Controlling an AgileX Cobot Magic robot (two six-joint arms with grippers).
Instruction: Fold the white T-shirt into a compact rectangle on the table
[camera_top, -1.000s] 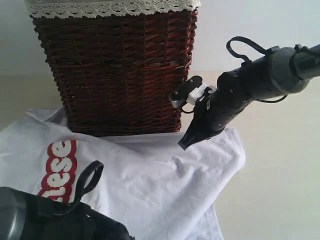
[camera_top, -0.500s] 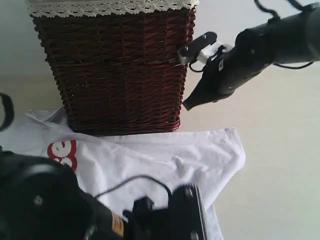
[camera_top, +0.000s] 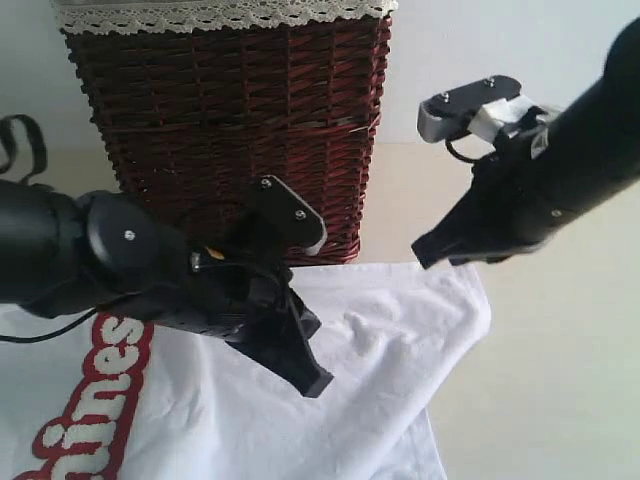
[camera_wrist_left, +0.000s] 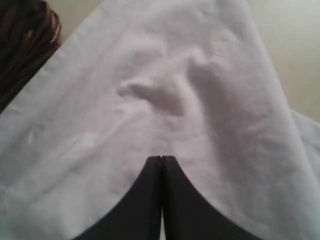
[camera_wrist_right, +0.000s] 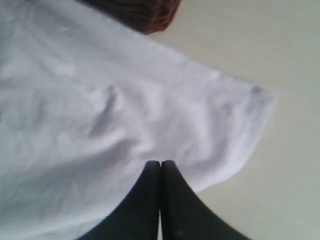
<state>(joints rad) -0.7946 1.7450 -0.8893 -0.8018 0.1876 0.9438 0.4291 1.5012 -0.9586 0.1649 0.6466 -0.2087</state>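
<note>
- The left arm has swung in from the near corner and now reaches across the shirt. Its black left end effector (camera_top: 314, 384) is clamped shut with nothing between the jaws, tip over the middle of the cloth beside a small wrinkle.
- The right arm has risen from beside the basket. The black right end effector (camera_top: 421, 256) is closed and empty too, tip above the shirt's far edge.
- The white cotton T-shirt (camera_top: 400, 340) lies spread on the pale cream table (camera_top: 545, 380), its far edge against the foot of the dark red wicker basket (camera_top: 230, 120).
- The red-outlined white letters (camera_top: 100, 395) are now uncovered at the near left.
</note>
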